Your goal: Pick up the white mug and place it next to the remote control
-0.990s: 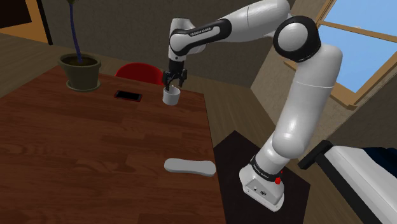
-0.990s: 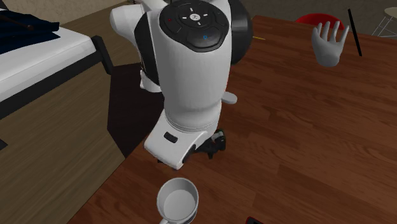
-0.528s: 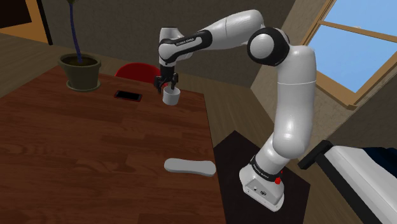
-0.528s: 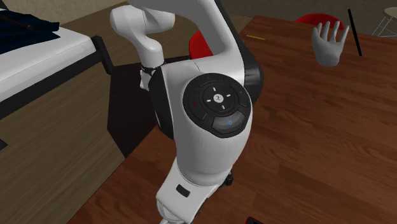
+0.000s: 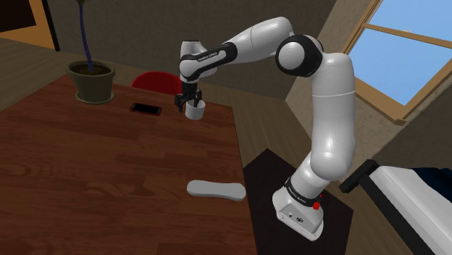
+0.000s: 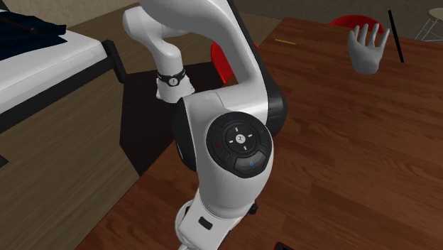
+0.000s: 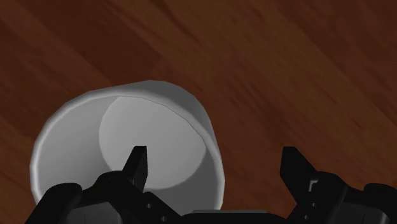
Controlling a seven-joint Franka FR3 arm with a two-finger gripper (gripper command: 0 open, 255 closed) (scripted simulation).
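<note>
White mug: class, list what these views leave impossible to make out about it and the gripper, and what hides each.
1. Handle of the mug: in the wrist view the gripper body covers its near side; in the shoulder view it is too small.
2. Whether the open fingers touch the mug's wall: wrist view, depth unclear; shoulder view, too small.
3. Second exterior view: the arm stands in front of both.

White lettering runs along the forearm (image 5: 217, 56) and the lowest link (image 5: 298, 193), too small to read. The round black pad (image 6: 240, 142) carries white symbols, a red mark and a blue one.
</note>
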